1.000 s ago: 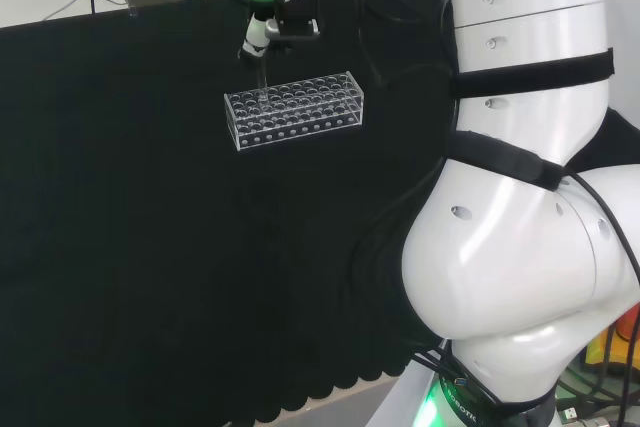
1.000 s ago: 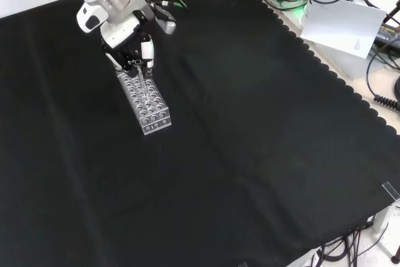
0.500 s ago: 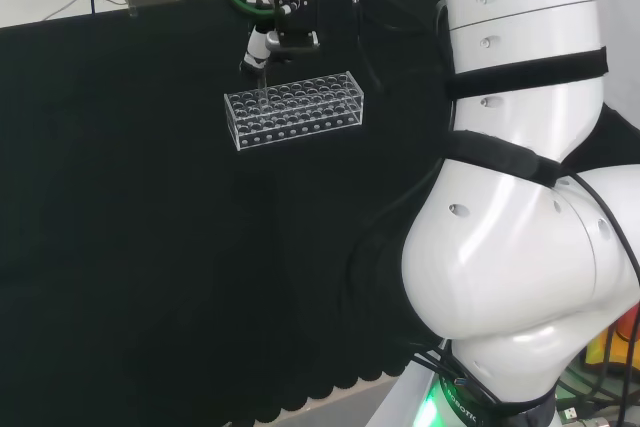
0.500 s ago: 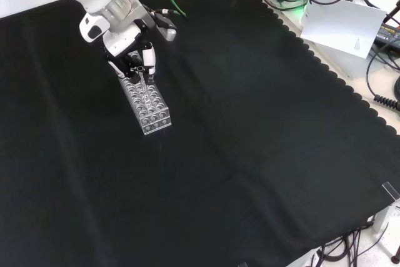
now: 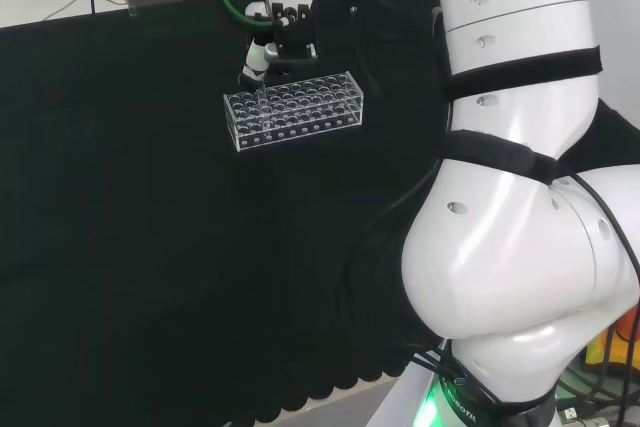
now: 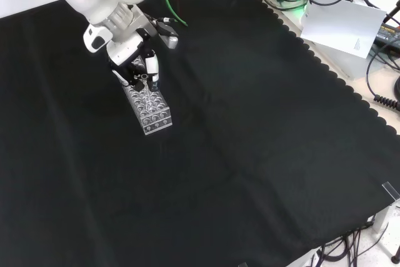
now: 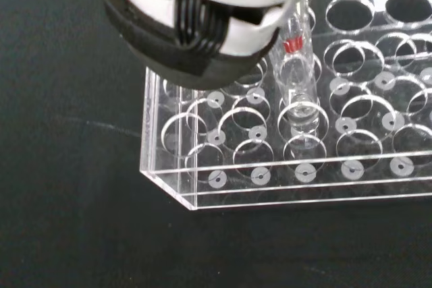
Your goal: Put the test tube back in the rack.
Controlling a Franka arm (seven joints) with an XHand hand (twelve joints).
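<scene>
Fingers (image 6: pixel 152 65) curled down and pinched on the top of the test tube (image 7: pixel 297 79), with the hand (image 6: pixel 139 60) poised over the far end of the rack (image 6: pixel 149 104) in the front view and over its left end (image 5: pixel 293 111) in the head view. Clear glass tube, slim and upright, with a small red mark on its upper part — seen best from the wrist, where a blurred white and black ribbed part of the hand (image 7: pixel 202 11) hangs close above. Lower part of the tube already inside one of the round holes of the rack (image 7: pixel 290 139), in a column near the rack's end, though whether its tip touches the bottom plate cannot be told. Rack itself a clear plastic block with rows of round holes, lying flat on the black cloth (image 6: pixel 250 123). Compared with a second ago — hand lower and closer to the rack in both the head and front views, tube sunk deeper into the holes, rack in the same spot on the cloth.
</scene>
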